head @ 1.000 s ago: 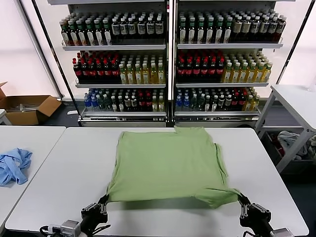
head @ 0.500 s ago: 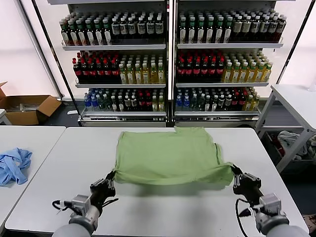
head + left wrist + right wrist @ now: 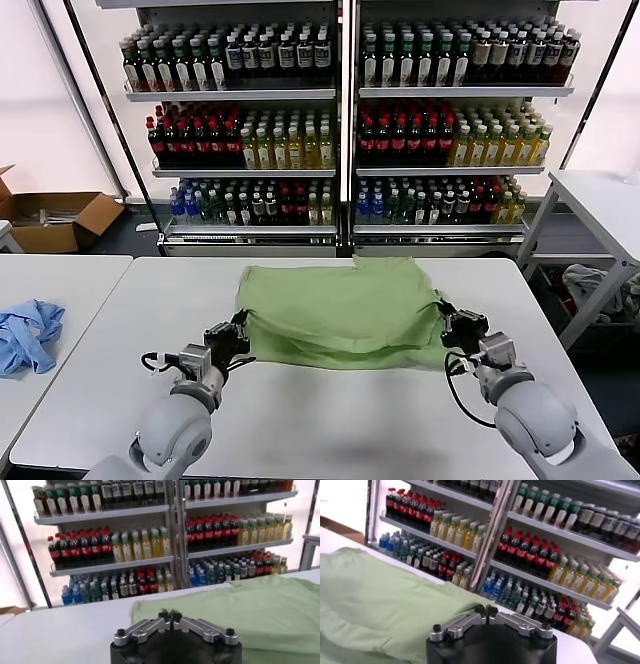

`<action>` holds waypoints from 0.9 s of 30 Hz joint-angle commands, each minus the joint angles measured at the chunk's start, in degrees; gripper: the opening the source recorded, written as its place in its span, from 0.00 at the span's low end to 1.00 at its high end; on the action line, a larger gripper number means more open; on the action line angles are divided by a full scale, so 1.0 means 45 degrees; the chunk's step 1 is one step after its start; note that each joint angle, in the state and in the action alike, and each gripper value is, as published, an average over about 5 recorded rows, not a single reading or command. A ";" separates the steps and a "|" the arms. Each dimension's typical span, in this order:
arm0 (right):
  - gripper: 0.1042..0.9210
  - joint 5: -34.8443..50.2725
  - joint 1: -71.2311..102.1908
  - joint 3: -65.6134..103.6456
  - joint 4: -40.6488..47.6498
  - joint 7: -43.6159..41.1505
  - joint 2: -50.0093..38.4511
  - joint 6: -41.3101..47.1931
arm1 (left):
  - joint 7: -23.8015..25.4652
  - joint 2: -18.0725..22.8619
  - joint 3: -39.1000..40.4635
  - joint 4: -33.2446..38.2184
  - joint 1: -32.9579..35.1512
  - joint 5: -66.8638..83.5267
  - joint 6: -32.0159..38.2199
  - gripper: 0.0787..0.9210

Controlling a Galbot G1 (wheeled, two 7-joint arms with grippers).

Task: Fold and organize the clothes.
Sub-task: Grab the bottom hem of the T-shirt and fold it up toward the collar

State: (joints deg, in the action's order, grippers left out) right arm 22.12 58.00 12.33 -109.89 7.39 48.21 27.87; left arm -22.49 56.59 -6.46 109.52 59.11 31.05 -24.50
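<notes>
So both my arms have carried the near side edge of the light green T-shirt forward over itself in the last second. A moment ago that edge hung down near my body with the shirt nearly full width; now it sits roughly over the middle, so the shirt looks about half as deep on the white counter. My read is that the side-to-side fold is mostly made and what's left is laying the edge down and letting go. My left gripper is at the left corner of the folded edge, jaws pinched fully together on the fabric. My right gripper does the same at the right corner, beside the sleeve that pokes out there. The wrist views show both pairs of jaws pressed tip to tip, with green cloth spreading out beyond them. The shirt lies in the middle of the counter toward the far edge, with its collar end pointing to the right. The fabric looks like soft, thin cotton: matte, floppy, sagging in a shallow curve between my two grips, with a soft rounded crease rather than a sharp one. No print shows from here. The crumpled light blue garment sits on the neighbouring table, well apart.
</notes>
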 commanded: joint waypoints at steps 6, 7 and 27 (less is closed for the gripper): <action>0.00 -0.0473 -0.1966 -0.1315 0.1914 -0.0346 0.0151 -0.0083 | 0.0030 0.0288 0.0459 -0.1889 -0.1445 -0.0413 -0.0087 0.01; 0.00 -0.0521 -0.2032 -0.1373 0.2027 -0.0364 0.0198 -0.0096 | 0.0023 0.0313 0.0459 -0.1947 -0.1440 -0.0472 -0.0100 0.01; 0.17 -0.0855 -0.2229 -0.1790 0.2626 0.0310 0.0867 0.0385 | -0.0131 0.0676 0.0845 -0.2554 -0.1689 -0.0892 -0.0490 0.19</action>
State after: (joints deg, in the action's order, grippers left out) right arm 19.46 48.83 5.26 -99.62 8.30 52.11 29.09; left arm -22.74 58.87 -3.46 99.61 52.41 27.44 -26.50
